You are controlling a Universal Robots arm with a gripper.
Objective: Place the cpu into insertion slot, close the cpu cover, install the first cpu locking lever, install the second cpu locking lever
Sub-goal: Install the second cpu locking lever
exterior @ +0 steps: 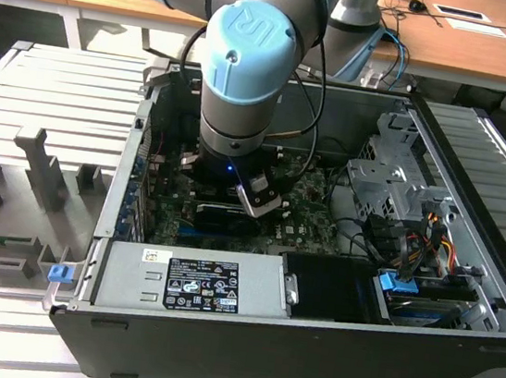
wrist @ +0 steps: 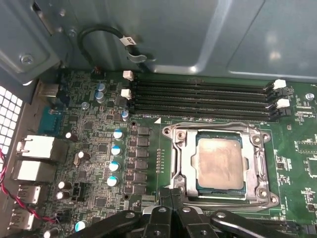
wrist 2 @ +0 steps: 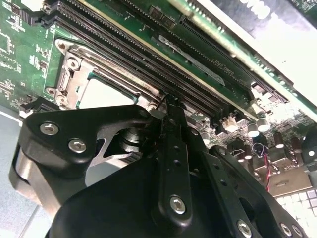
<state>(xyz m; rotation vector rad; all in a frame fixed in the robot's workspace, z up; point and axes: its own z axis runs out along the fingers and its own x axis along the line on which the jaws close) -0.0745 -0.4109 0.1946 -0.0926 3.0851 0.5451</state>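
Note:
The cpu point(wrist: 220, 166) lies silvery face up in the insertion slot point(wrist: 168, 133) on the green motherboard. It also shows in the second wrist view as a pale square, the cpu point(wrist 2: 106, 94). The cpu cover point(wrist: 186, 159) lies flat around its rim, and a thin wire lever point(wrist: 213, 124) runs along one side of the frame. My gripper point(wrist: 171, 191) hangs close over the socket's edge, fingers pressed together with nothing seen between them. The second wrist view puts the gripper point(wrist 2: 171, 101) tip beside the cpu cover point(wrist 2: 74, 74). In the exterior view the gripper point(exterior: 259, 199) reaches down inside the open computer case.
Long black memory slots point(wrist: 198, 96) run beside the socket, with capacitors point(wrist: 116, 148) and rear ports point(wrist: 37, 148) on its other side. The grey case wall point(wrist: 148, 29) and a black cable point(wrist: 104, 34) stand close. A power supply point(exterior: 189, 283) and a drive cage point(exterior: 393, 184) fill the case.

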